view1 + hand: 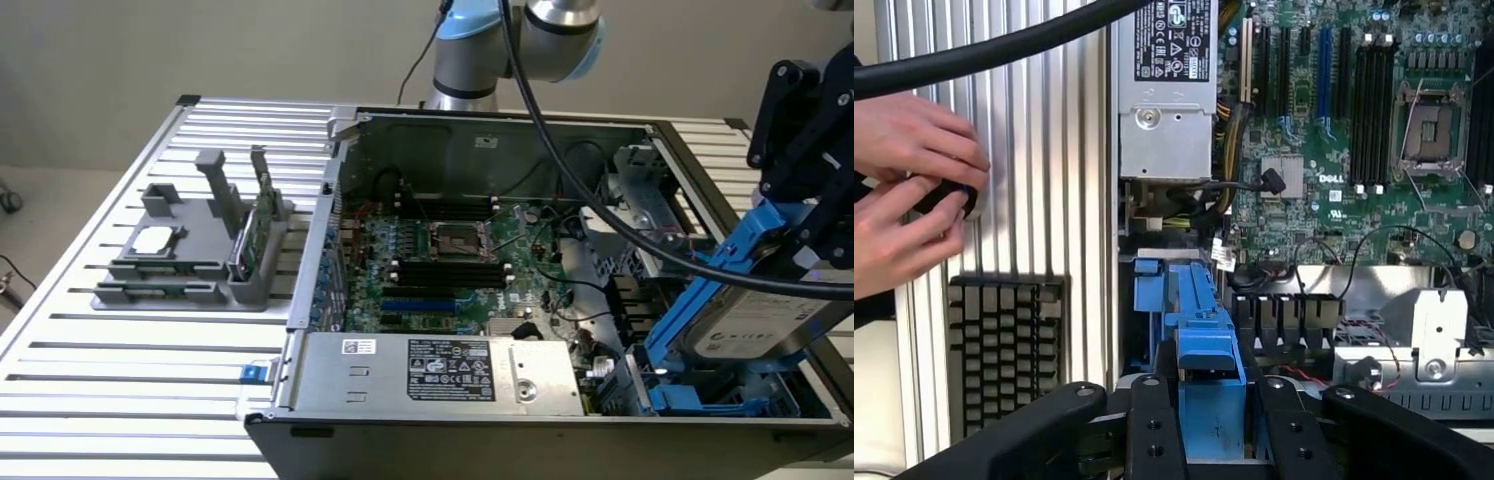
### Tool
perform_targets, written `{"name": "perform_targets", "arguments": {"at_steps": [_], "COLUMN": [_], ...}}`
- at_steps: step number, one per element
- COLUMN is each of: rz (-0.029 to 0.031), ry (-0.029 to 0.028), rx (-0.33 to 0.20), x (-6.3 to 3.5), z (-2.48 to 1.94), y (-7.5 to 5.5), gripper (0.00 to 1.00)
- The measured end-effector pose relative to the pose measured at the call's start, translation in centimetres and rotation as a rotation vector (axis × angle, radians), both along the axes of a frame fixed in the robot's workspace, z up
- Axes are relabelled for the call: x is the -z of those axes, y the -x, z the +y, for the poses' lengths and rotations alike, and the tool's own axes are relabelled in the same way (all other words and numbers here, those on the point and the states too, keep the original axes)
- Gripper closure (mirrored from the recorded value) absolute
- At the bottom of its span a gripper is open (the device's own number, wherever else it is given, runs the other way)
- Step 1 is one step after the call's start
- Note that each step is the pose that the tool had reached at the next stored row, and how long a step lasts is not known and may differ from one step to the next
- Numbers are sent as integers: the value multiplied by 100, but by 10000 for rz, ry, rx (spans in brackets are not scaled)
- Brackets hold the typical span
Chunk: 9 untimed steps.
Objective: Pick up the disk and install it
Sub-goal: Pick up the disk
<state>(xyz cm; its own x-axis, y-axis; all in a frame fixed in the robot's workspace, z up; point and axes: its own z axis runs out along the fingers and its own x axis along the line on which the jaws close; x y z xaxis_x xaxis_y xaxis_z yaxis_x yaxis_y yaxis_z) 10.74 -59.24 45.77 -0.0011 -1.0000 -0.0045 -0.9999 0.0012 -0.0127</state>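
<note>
The disk point(763, 312), a silver-grey drive with a white label in a blue carrier, hangs tilted over the drive bay point(694, 398) at the front corner of the open computer case, on the exterior view's right. My gripper point(805, 238) grips it from above, shut on its upper end. In the wrist view the two black fingers point(1154, 425) clamp the blue carrier of the disk point(1206, 345) between them, with the blue bay parts point(1154, 285) just beyond it.
The open case holds a green motherboard point(454, 260) and a silver power supply point(441, 370). A grey holder point(200, 250) with a chip and a green card stands on the exterior view's left. A person's hands point(914, 190) and a keyboard point(1004, 350) lie beside the case. A black cable point(587, 190) crosses it.
</note>
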Motion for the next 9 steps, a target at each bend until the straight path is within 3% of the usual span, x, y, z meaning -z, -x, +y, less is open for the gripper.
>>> {"name": "perform_targets", "arguments": {"at_steps": [9], "rz": [0], "ry": [3], "rx": [0], "x": [158], "z": [1], "y": [-4], "gripper": [67]}}
